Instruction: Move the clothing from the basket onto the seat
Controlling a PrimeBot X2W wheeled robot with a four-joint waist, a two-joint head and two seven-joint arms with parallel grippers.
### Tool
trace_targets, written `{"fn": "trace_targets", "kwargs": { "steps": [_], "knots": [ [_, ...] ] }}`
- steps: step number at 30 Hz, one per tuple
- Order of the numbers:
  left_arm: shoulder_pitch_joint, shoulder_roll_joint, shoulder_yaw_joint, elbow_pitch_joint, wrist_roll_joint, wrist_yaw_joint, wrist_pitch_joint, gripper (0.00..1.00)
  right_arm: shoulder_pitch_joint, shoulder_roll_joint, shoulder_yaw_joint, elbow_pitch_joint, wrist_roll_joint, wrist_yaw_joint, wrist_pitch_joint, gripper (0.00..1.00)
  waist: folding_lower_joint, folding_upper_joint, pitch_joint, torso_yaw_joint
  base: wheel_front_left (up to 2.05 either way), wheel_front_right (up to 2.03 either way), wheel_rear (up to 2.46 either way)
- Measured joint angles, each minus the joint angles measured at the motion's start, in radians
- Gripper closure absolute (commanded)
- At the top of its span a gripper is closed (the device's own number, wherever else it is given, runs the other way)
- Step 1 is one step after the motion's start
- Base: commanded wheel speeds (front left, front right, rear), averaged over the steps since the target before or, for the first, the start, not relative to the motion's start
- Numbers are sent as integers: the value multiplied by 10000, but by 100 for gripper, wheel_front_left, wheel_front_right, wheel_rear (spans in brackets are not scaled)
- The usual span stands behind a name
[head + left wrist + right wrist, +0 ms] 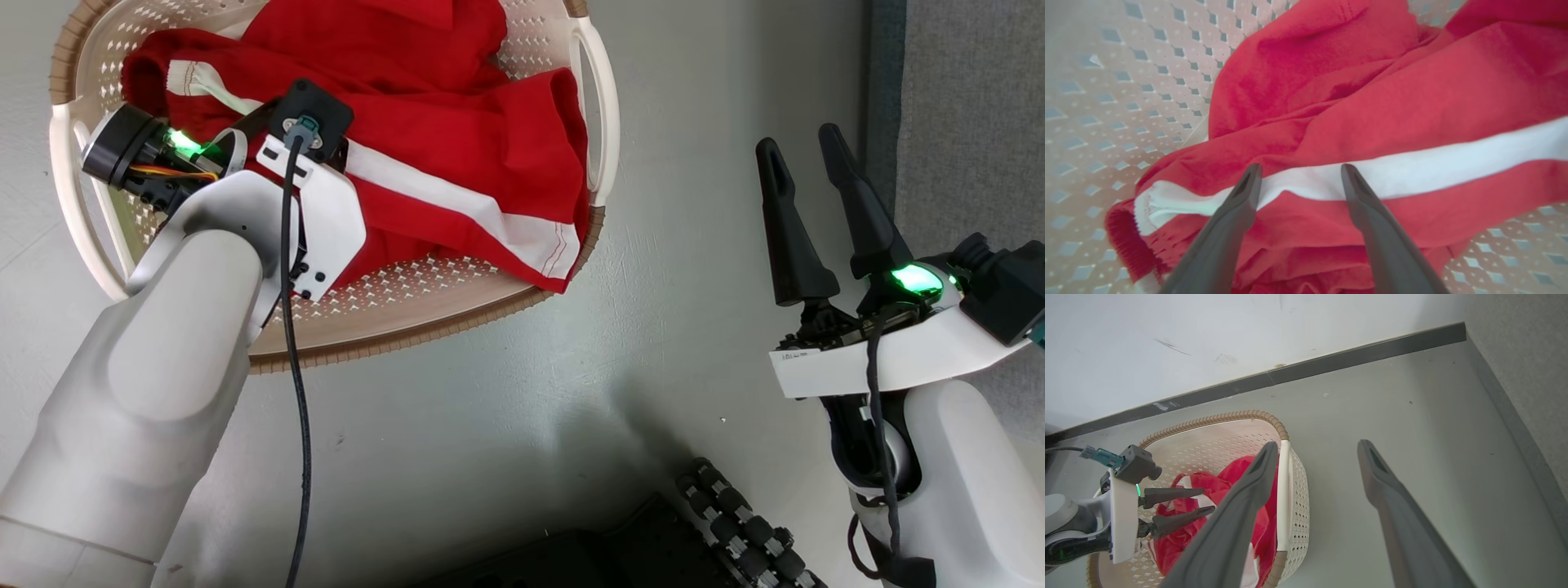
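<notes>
left tool [1301, 168] spread over crumpled red clothing [1331, 102] in perforated basket [1126, 102]

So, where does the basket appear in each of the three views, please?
Head view: the basket is at the upper left.
Left wrist view: the basket runs down the left side and shows again in the lower right corner.
Right wrist view: the basket is at the lower left.
Shared landmark: the red clothing lying inside it.

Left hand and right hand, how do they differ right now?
The left hand is inside the basket, over the clothing's white stripe; the right hand hangs outside it, above the floor. The left hand faces fabric, the right hand the floor and wall. Both are open and empty.
</notes>
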Motion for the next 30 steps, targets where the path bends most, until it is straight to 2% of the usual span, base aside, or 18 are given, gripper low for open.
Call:
{"fn": "trace_targets", "kwargs": {
  "steps": [4,18,20,22,27,29,30],
  "knots": [
    [-1,-2,-125,86,0,-171,86,0,0,0,56,0,40,0,0,0,0,0,8,-47,0,0,0],
    [-68,27,-320,217,33,-198,341,0,1,2,163,12,349,0,0,0,0,0,51,-252,0,0,0],
    [-85,48,-336,236,33,-261,349,6,1,2,182,12,366,0,0,0,0,0,61,-292,0,0,0],
    [-118,73,-347,249,31,-261,353,19,1,2,196,10,426,0,0,0,0,0,75,-331,0,0,0],
    [-239,105,-359,301,31,-263,384,34,3,4,199,0,430,0,0,0,0,0,113,-421,0,0,0],
    [-249,104,-359,313,31,-297,384,35,3,4,199,-4,430,0,0,0,0,0,125,-445,0,0,0],
    [-249,102,-359,320,27,-324,382,42,3,4,198,-4,430,0,0,0,0,0,130,-454,0,0,0]
  ]
}}
